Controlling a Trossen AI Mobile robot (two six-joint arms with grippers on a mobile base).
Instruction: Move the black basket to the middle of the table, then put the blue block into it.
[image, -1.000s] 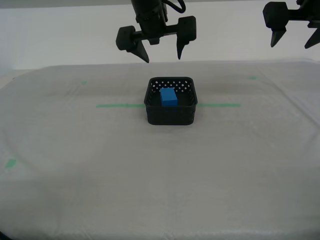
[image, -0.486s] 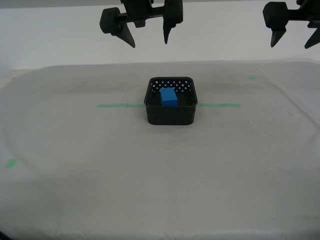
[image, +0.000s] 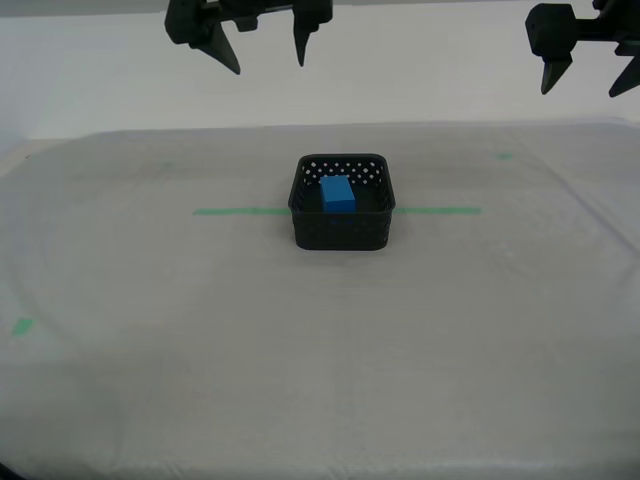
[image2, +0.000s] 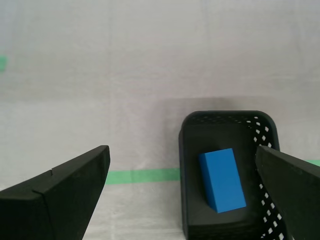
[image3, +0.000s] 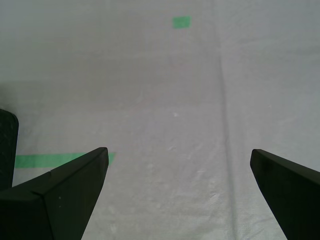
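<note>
The black basket (image: 340, 232) stands in the middle of the table (image: 300, 370), on the green tape line. The blue block (image: 337, 194) lies inside it, also seen in the second wrist view (image2: 222, 180) within the basket (image2: 225, 114). My second gripper (image: 267, 60) is open and empty, high above the table, toward the exterior view's left of the basket; its fingers (image2: 60, 197) frame the basket. My first gripper (image: 581, 88) is open and empty, high at the exterior view's right. Its view shows only a sliver of the basket (image3: 6, 145).
The green tape line (image: 240, 211) runs across the table on both sides of the basket. Small green marks lie at the far left (image: 167, 165), far right (image: 505, 155) and near left (image: 20, 326). A pale wall stands behind the table.
My second gripper has risen and moved toward the exterior view's left, away from above the basket, still open. The basket, block and first gripper have not moved.
</note>
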